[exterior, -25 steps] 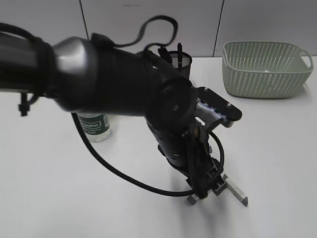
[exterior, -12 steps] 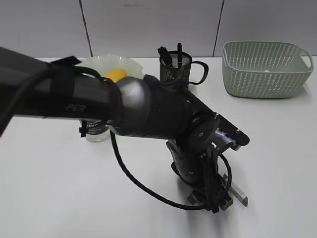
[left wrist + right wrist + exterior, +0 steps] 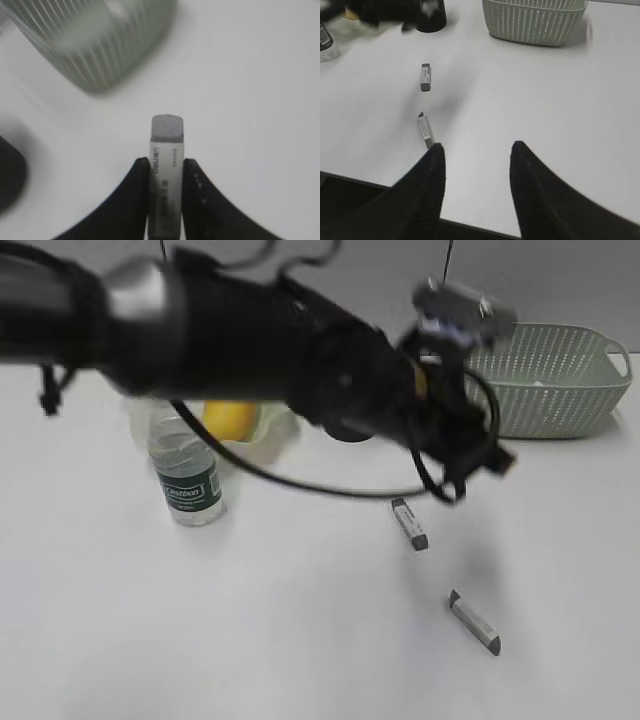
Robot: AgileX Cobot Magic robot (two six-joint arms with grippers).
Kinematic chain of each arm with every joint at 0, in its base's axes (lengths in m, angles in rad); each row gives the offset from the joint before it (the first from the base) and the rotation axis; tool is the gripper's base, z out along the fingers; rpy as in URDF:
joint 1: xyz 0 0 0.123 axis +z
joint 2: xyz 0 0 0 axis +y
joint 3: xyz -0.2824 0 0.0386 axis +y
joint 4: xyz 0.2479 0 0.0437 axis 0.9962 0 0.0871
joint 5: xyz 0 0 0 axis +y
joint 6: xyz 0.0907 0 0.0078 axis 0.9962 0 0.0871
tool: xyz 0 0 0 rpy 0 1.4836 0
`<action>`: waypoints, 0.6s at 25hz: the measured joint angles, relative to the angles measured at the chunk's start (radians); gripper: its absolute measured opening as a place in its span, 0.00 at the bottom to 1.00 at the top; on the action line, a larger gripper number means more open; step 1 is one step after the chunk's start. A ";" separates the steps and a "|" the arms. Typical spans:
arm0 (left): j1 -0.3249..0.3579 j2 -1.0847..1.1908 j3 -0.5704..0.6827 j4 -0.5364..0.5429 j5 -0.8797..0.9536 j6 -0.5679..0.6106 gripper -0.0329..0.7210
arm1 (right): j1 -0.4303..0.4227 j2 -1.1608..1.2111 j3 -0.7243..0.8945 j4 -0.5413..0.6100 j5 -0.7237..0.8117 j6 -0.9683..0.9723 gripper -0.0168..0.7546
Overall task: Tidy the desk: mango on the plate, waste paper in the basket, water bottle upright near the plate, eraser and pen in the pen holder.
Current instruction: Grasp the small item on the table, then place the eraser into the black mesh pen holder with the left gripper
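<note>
Three erasers in sight: two lie loose on the desk (image 3: 300, 640), one (image 3: 409, 523) mid-table, another (image 3: 474, 622) nearer the front edge; the third (image 3: 165, 170) is pinched between the left gripper's (image 3: 165, 192) fingers, raised above the tabletop, near the basket (image 3: 545, 375). Right gripper (image 3: 476, 172) spread, holding nothing, high over the desk's near edge. Mango (image 3: 229, 418) sits in the plate (image 3: 270, 435). Water bottle (image 3: 187, 478) upright just in front of the plate. Pen holder hidden behind the left arm.
</note>
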 joint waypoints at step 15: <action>0.304 0.225 0.001 0.023 -0.819 -0.004 0.23 | 0.000 0.000 0.000 0.000 0.000 0.000 0.48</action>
